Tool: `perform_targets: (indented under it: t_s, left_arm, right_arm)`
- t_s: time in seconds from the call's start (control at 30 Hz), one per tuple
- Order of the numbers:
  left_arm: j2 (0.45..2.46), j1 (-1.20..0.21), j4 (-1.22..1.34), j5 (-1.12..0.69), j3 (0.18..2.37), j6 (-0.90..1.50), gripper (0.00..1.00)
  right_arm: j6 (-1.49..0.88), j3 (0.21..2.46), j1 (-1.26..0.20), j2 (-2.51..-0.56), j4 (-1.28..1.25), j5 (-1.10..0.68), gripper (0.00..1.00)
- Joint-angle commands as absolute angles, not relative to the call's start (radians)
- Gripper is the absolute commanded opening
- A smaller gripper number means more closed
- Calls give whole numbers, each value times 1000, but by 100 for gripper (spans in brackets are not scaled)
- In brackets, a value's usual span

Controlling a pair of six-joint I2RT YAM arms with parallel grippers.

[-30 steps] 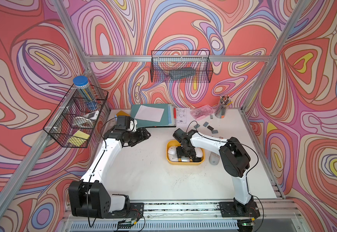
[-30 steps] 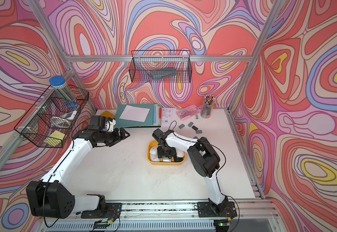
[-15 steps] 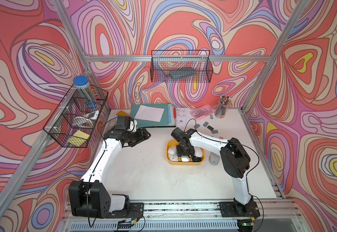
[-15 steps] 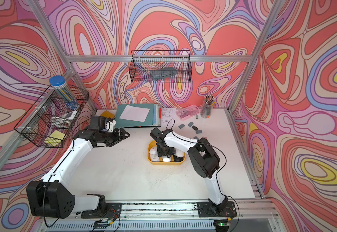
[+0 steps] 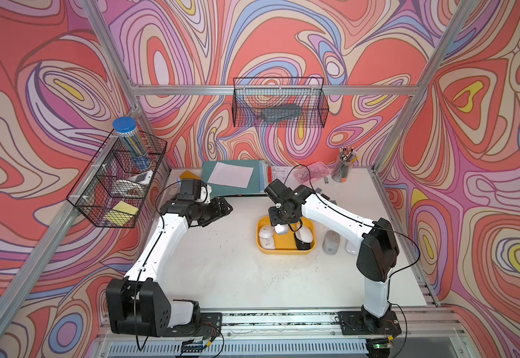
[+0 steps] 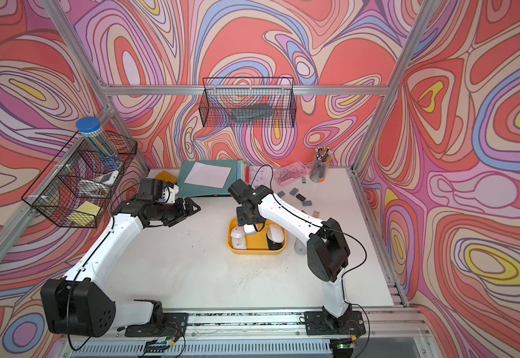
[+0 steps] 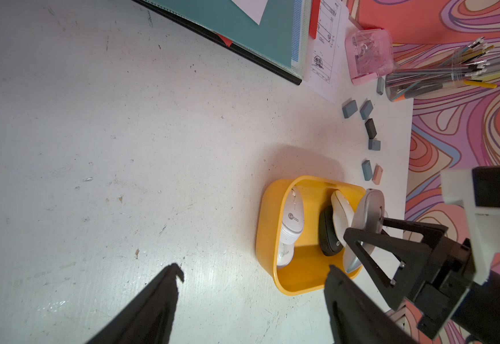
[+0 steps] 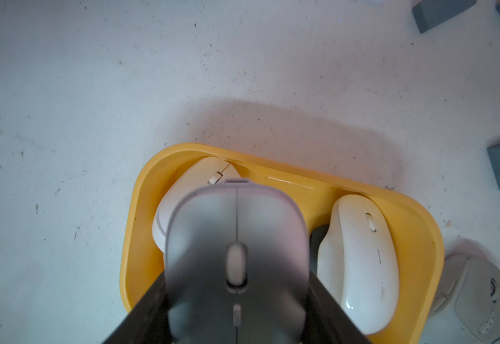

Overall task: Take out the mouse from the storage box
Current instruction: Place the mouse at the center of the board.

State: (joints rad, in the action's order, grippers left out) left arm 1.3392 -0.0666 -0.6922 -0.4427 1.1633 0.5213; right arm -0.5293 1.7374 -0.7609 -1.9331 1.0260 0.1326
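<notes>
The right gripper (image 8: 236,311) is closed on the grey smooth plastic mouse (image 8: 236,238). Its black fingers (image 8: 150,315) press on the two long sides, so the long axis of the mouse points straight out from the gripper. In a top view the mouse (image 5: 281,228) hangs right of centre of the frame, over the back part of the shallow yellow-orange plastic storage box (image 5: 283,251). There it hides part of a white mouse (image 8: 183,190). I cannot tell if it is already higher than the rim. I judge the next move must lift it up and over the wall. The left gripper (image 5: 225,208) is well apart, with its fingers moderately spread and holding nothing.
</notes>
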Motion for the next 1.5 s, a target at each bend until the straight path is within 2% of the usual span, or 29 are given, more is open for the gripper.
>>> perform_targets:
  t_s: [0.0,0.37,0.57,0.73,1.13,1.37,1.47]
  left_arm:
    - [1332,-63,-687,-444,1158,518,81]
    - [1320,-63,-679,-457,1153,524,81]
    - [1320,-64,-672,-468,1146,532,81]
    - [1319,-66,-667,-467,1142,535,81]
    - [1340,-71,-669,-465,1144,533,81]
    - [1343,-71,-671,-476,1149,531,82]
    - [1342,-71,-672,-468,1146,531,83]
  right_arm:
    - [-554,1682,-787,-1834,1067,118,49]
    - [-894,1186,-816,-1387,1165,148,50]
    - [-1063,931,-815,-1266,1105,101,50]
    - [-1077,829,-816,-1299,1000,70,50]
    - [-1041,779,-816,-1497,843,13,55]
    - [-1030,793,-816,-1552,857,4,74]
    - [-1022,801,-817,-1547,871,11,78]
